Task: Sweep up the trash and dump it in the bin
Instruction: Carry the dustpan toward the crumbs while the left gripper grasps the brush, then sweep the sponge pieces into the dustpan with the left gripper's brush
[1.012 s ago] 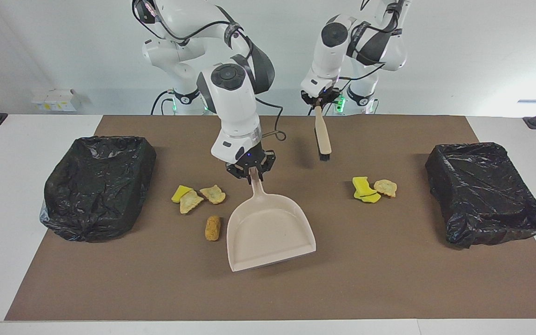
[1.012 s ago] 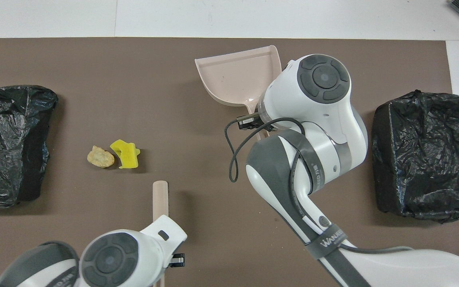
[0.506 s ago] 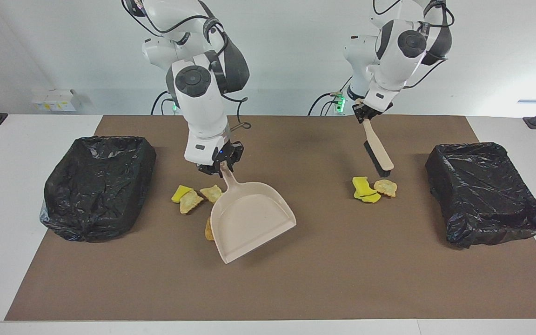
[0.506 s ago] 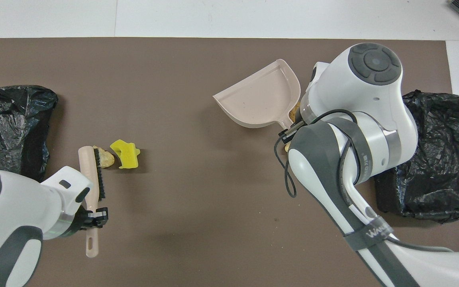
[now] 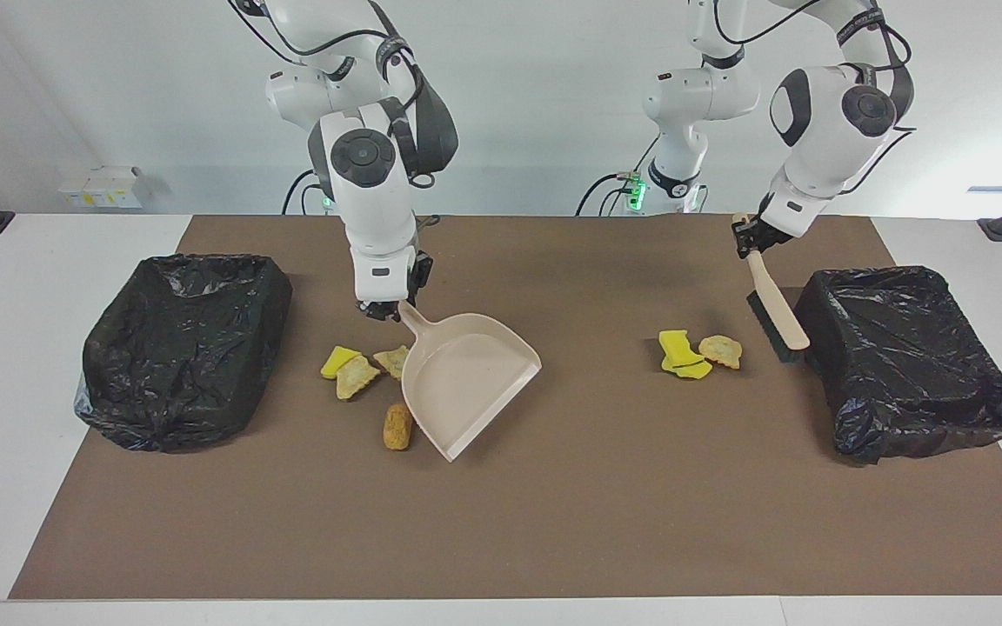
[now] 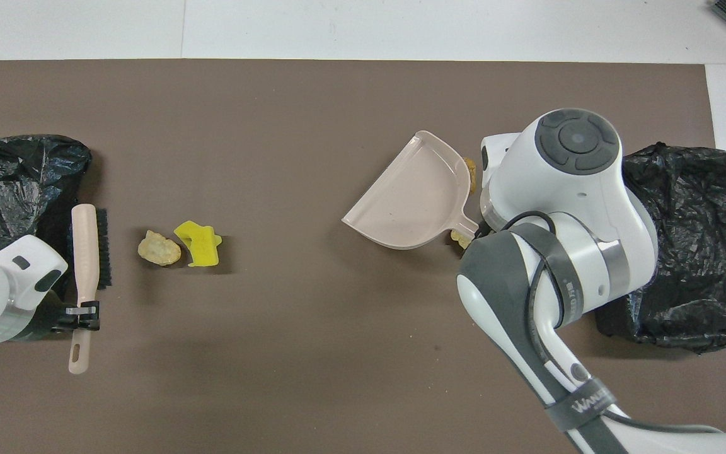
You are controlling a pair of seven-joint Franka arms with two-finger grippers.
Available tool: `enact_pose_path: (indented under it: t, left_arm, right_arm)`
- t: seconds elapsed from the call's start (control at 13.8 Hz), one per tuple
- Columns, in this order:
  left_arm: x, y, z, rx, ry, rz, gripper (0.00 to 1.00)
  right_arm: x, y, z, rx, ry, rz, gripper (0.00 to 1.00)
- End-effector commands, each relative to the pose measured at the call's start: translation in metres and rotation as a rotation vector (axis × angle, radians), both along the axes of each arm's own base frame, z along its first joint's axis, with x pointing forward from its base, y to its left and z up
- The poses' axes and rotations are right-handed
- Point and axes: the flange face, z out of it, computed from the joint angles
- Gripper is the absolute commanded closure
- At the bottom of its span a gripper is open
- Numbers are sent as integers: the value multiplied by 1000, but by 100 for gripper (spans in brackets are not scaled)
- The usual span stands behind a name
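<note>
My right gripper (image 5: 385, 311) is shut on the handle of the beige dustpan (image 5: 466, 382), which hangs low and tilted beside several trash scraps (image 5: 360, 374): yellow and tan bits plus a brown chunk (image 5: 397, 426). In the overhead view the right wrist hides this gripper, and the dustpan (image 6: 413, 195) shows with a brown scrap (image 6: 471, 171) at its edge. My left gripper (image 5: 749, 236) is shut on the beige brush (image 5: 778, 311). The brush head hangs between two more trash scraps (image 5: 699, 353) and the bin (image 5: 910, 356). From above, the brush (image 6: 86, 252) lies beside those scraps (image 6: 177, 246).
Two bins lined with black bags stand on the brown mat (image 5: 553, 522), one at the right arm's end (image 5: 183, 348) and one at the left arm's end (image 6: 10, 189). The overhead view shows the right arm's bin (image 6: 697, 246) partly under the right arm.
The right gripper swung the dustpan toward the right arm's end and turned it beside the scraps there. The left gripper carried the brush over the two scraps to the bin's side.
</note>
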Motion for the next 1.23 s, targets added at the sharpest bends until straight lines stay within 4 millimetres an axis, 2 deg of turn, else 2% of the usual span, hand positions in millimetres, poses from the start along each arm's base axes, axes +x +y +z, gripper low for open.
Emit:
enact_pose_path:
  t: [0.0, 0.07, 0.22, 0.36, 0.43, 0.58, 0.72, 0.94, 1.16]
  left_arm:
    - [8, 19, -22, 9, 23, -37, 100]
    - [11, 14, -27, 12, 14, -43, 100]
    - [12, -1, -55, 22, 34, -9, 100]
    - [9, -20, -60, 36, 29, 10, 100]
    - [9, -34, -60, 41, 26, 12, 100]
    - [6, -65, -71, 57, 37, 31, 100]
    - [5, -95, -71, 59, 13, 45, 100]
    - [0, -152, -83, 21, -13, 60, 100]
    - [1, -194, -79, -29, -58, 48, 100]
  right_arm:
    - [-24, 0, 1, -26, -21, 159, 100]
    - [-30, 1, -4, -20, -27, 218, 100]
    - [-39, -2, -14, -26, -43, 320, 100]
    - [-46, 6, -32, -78, -41, 464, 100]
    - [-46, 7, -37, -78, -48, 518, 100]
    - [-34, -16, -44, -55, -23, 663, 100]
    - [-40, -20, -50, -49, -5, 673, 100]
    - [-49, 0, -48, -48, -13, 716, 100]
    - [-45, 6, -53, -40, -46, 737, 100]
